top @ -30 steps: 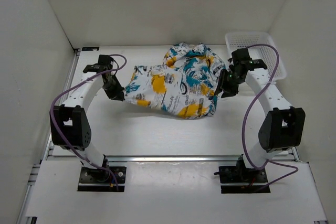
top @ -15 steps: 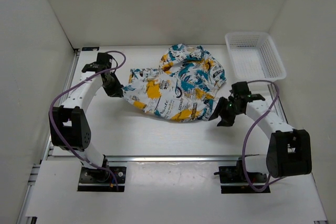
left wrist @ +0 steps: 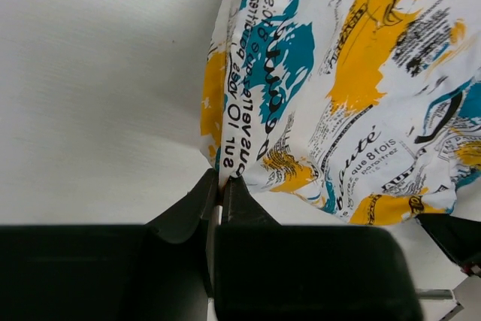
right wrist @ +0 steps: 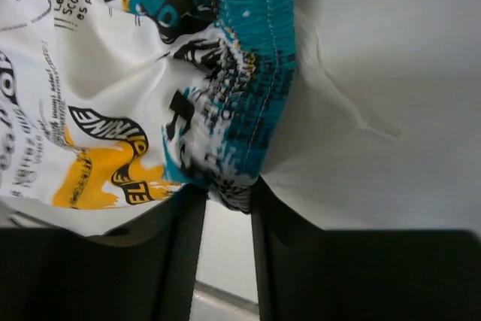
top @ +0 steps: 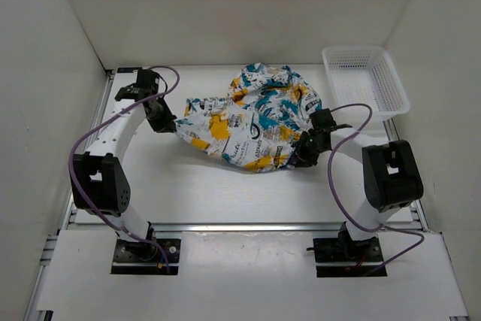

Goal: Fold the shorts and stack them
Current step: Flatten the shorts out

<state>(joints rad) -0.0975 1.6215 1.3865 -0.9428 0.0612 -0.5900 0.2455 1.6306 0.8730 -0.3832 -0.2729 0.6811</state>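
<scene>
Shorts (top: pixel 248 122) lie crumpled at the middle of the white table (top: pixel 225 193) in the overhead view, heaped higher toward the far side and spread between the two arms. The left gripper (top: pixel 167 125) meets their left edge, and the right gripper (top: pixel 301 157) meets their near right corner. A white lattice basket (top: pixel 366 80) stands in the far right corner, apart from the fabric. Plain white walls (top: pixel 225 5) close in the left, far and right sides, and a metal rail (top: pixel 240 227) runs along the near edge.

From the left wrist, the jaws are pressed almost together on a thin hem of the fabric, over a matte white surface.

From the right wrist, the jaws stand narrowly apart, clamping the bunched teal waistband just above the tabletop.
</scene>
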